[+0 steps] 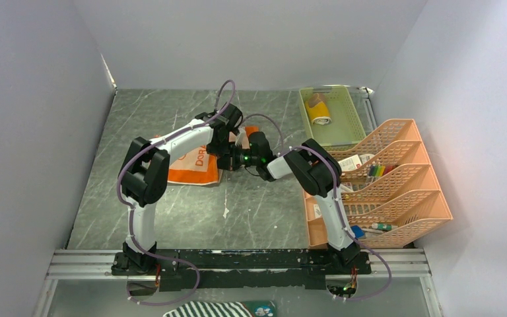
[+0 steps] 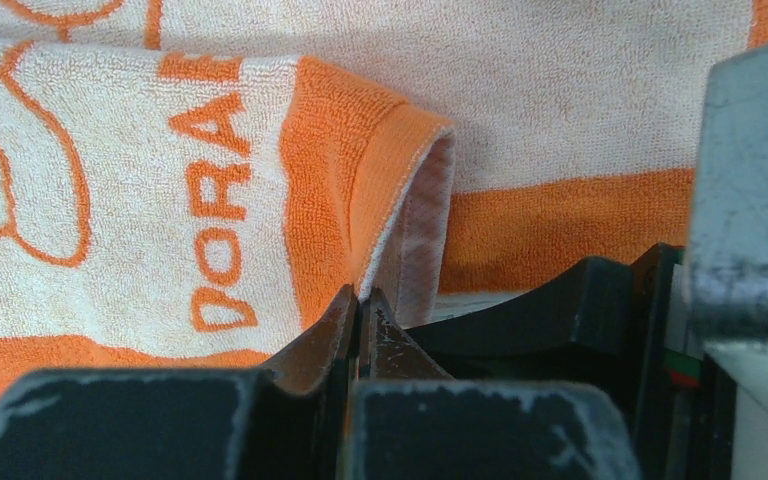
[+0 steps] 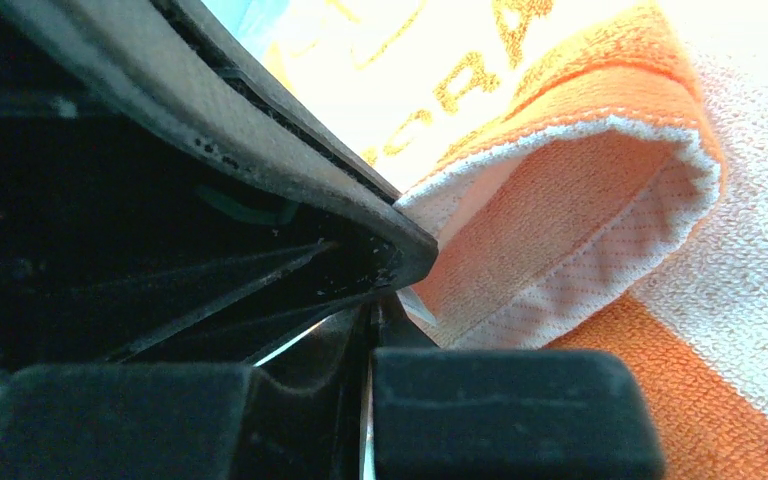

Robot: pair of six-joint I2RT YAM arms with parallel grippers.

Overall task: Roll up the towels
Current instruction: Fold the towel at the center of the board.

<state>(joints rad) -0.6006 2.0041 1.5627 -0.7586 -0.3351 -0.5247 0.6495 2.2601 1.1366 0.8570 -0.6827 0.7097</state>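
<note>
Both pincers closed at the folded edge of the orange towel (image 2: 110, 200).
The left gripper (image 2: 362, 302) nips the hem of the turned-over flap, whose cream face reads "DORA" in orange letters just up and left of its tips. The right gripper (image 3: 372, 305) is closed too, with the fold's open loop touching its tip; whether it pinches cloth is unclear. The rolled mustard-yellow towel (image 1: 319, 111) lies in a green tray (image 1: 348, 120), well apart from both.

Looped terry-cloth orange towel (image 2: 90, 140), scuffed matt black plastic jaws, marbled grey tabletop (image 1: 191, 218), plastic lattice trays (image 1: 403, 198)
</note>
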